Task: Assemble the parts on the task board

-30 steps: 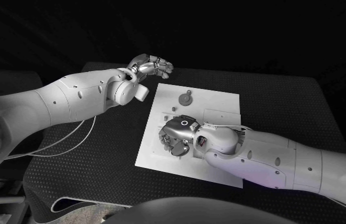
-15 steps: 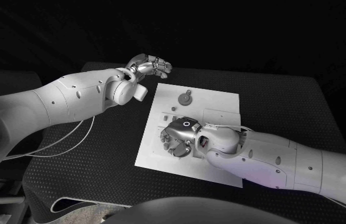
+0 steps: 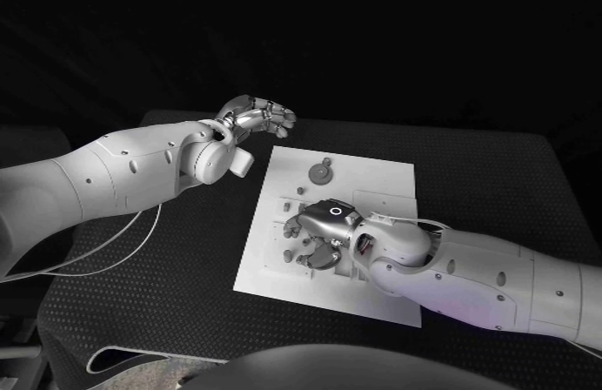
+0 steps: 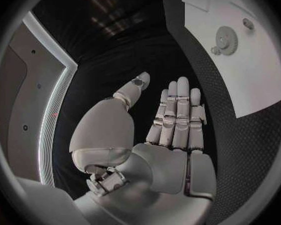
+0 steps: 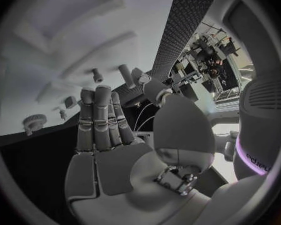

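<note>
Right hand (image 3: 320, 233) is hovering low over the task board (image 3: 377, 181), fingers extended, holding nothing. Left hand (image 3: 257, 114), also open and empty, is hanging beyond it; gear (image 3: 323, 173) unlabelled.

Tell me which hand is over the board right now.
The right hand: it hangs over the middle of the white board, among the small parts. The left hand hovers off the board's far left corner, over the black table, fingers open.
</note>
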Available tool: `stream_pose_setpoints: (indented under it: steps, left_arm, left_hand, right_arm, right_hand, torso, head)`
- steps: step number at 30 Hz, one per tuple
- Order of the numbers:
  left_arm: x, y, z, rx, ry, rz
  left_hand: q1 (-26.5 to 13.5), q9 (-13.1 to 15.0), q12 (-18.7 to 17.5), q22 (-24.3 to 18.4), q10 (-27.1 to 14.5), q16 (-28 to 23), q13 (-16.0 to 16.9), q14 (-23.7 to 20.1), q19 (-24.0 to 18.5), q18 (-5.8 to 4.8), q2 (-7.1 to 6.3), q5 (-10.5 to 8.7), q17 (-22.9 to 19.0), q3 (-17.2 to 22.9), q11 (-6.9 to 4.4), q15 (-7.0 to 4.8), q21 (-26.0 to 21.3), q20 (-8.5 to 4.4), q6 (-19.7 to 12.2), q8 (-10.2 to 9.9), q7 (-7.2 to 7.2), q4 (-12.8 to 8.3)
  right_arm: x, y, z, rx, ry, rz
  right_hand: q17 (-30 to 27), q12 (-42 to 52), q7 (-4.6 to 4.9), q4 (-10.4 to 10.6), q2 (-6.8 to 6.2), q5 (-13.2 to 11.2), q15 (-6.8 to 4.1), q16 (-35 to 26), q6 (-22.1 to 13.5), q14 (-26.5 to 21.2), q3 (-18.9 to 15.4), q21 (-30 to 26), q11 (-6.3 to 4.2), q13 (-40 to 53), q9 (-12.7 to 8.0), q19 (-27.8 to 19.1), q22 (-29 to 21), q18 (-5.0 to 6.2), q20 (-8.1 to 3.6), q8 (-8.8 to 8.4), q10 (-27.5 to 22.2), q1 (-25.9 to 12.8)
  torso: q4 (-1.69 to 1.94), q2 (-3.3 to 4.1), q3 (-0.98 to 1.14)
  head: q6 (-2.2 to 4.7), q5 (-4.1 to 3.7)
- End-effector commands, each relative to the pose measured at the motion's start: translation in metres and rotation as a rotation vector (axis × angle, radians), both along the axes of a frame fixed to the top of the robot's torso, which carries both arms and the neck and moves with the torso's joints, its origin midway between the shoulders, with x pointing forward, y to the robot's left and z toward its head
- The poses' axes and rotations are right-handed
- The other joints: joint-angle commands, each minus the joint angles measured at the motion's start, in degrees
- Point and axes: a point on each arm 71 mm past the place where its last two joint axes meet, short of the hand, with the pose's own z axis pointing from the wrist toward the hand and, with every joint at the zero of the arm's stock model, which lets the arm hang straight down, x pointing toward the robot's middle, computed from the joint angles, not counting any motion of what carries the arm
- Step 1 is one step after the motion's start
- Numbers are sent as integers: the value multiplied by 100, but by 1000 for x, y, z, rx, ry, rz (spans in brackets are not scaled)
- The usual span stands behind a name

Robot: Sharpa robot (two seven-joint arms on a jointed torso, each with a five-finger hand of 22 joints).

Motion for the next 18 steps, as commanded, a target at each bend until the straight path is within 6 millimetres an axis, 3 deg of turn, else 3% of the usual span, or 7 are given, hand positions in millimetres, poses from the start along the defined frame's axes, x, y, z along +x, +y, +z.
stream_pose_setpoints:
  steps: [1, 4, 6, 8, 13, 14, 18]
  left_arm:
    - [0, -1, 1, -9, -3, -6]
    - [0, 1, 1, -10, -4, -8]
    - [0, 3, 1, -8, -4, -2]
    - [1, 3, 1, -8, -7, -1]
    - [1, 2, -2, -16, -2, 1]
    - [2, 1, -3, -18, 0, 1]
    - [2, -1, -5, -19, 0, -1]
  left_hand:
    - [-3, -9, -31, 7, 28, -25, -6, 48, 20, 54, 24, -13, 10, -9, 21, 5, -22, 19, -47, 38, 2, 29]
    - [-4, -9, -31, 8, 28, -27, -6, 47, 20, 54, 23, -14, 12, -10, 21, 6, -23, 19, -47, 38, 2, 30]
    - [-4, -10, -23, 11, 44, -36, -3, 47, 19, 53, 20, -17, 24, -12, 14, 6, -26, 20, -47, 42, 2, 31]
    - [-2, -13, 5, 18, 98, -52, 8, 51, 18, 51, 19, -20, 50, -14, -10, 7, -34, 21, -54, 46, 3, 35]
    - [-8, -12, 14, 21, 114, -61, 11, 53, 17, 50, 21, -20, 63, -17, -17, 7, -38, 21, -46, 55, 1, 41]
    - [-11, -12, 14, 22, 115, -62, 12, 53, 17, 49, 21, -20, 65, -18, -18, 7, -39, 22, -46, 56, 0, 43]
    - [-14, -12, 13, 23, 114, -65, 11, 53, 17, 49, 23, -20, 69, -19, -18, 7, -40, 22, -47, 56, 0, 46]
  right_arm:
    - [5, -9, 16, 124, 35, -36]
    - [21, -28, 31, 174, 161, -118]
    - [34, -43, 37, 165, 309, -200]
    - [42, -57, 43, 136, 338, -227]
    - [55, -88, 47, 94, 507, -271]
    - [57, -93, 46, 82, 536, -288]
    - [61, -114, 44, 67, 553, -350]
  right_hand:
    - [-7, -17, -54, 4, -51, -24, 2, 61, 17, -40, -40, 19, -2, -7, -3, -30, 74, 80, 13, -10, 5, -26]
    - [0, 95, -72, 24, 19, -16, -10, 142, 72, -38, -60, 73, -17, 15, 5, -8, 99, 80, 7, 32, 203, -68]
    - [-45, 224, -21, 148, 173, 318, -58, 142, 212, -133, -94, 65, -74, 52, 31, -93, 101, 80, 34, 115, 431, -302]
    - [-136, 516, -129, 82, 446, 642, -205, 123, 553, -179, -19, 48, -220, 211, 149, -191, 99, 80, 58, 322, 887, -341]
    - [-356, 1166, -154, -10, 653, -35, -353, 149, 588, -203, -20, 53, -404, 708, 284, -225, 71, 80, 91, 359, 1112, -446]
    - [-254, 1810, -174, -22, 655, -82, -415, 391, 569, -115, -172, 159, -517, 1188, 346, -24, 69, 80, -8, 362, 916, -364]
    - [-38, 3268, -195, -40, 709, -59, -498, 782, 496, -146, -506, 296, -551, 2318, 496, -18, 119, 80, -56, 327, 302, -453]
  torso:
    - [-1, -3, 0]
    - [-10, -6, 3]
    - [-23, -9, 5]
    - [-36, -17, 7]
    - [-108, -65, 36]
    - [-120, -79, 42]
    - [-146, -127, 55]
  head:
    - [37, -50]
    - [59, -84]
    - [90, -120]
    - [134, -172]
    - [171, -292]
    - [197, -301]
    - [194, -319]
